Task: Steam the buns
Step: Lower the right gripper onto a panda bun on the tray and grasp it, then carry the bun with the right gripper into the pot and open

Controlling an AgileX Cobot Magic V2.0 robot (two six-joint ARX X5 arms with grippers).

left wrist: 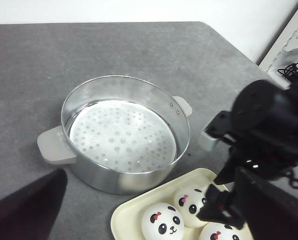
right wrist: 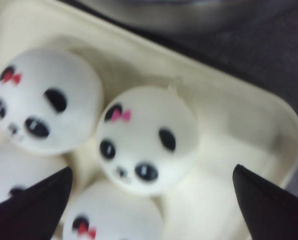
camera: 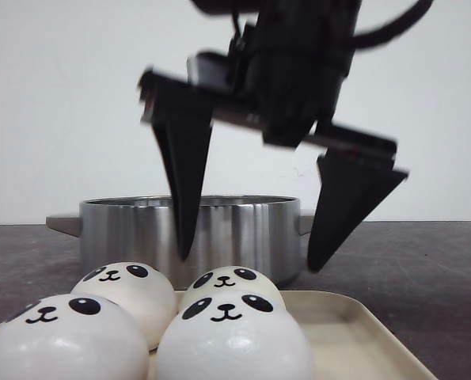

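Note:
Four white panda-face buns lie on a cream tray (camera: 354, 324): two in front (camera: 65, 336) (camera: 231, 336) and two behind (camera: 128, 289) (camera: 233, 283). My right gripper (camera: 249, 261) is open and empty, hanging just above the buns in front of the pot. In the right wrist view its fingers (right wrist: 152, 169) straddle one bun (right wrist: 146, 137), with others beside it (right wrist: 46, 100) (right wrist: 113, 215). My left gripper (left wrist: 151, 171) is open and empty, high above the table, looking down on the steel pot (left wrist: 123, 165) and three buns (left wrist: 163, 222).
The steel steamer pot (camera: 243, 229) has two grey handles and a perforated white liner (left wrist: 121, 135), and stands just behind the tray (left wrist: 133, 215). My right arm (left wrist: 269, 125) hangs over the tray. The grey table's edge and cables (left wrist: 294, 70) are at the far side.

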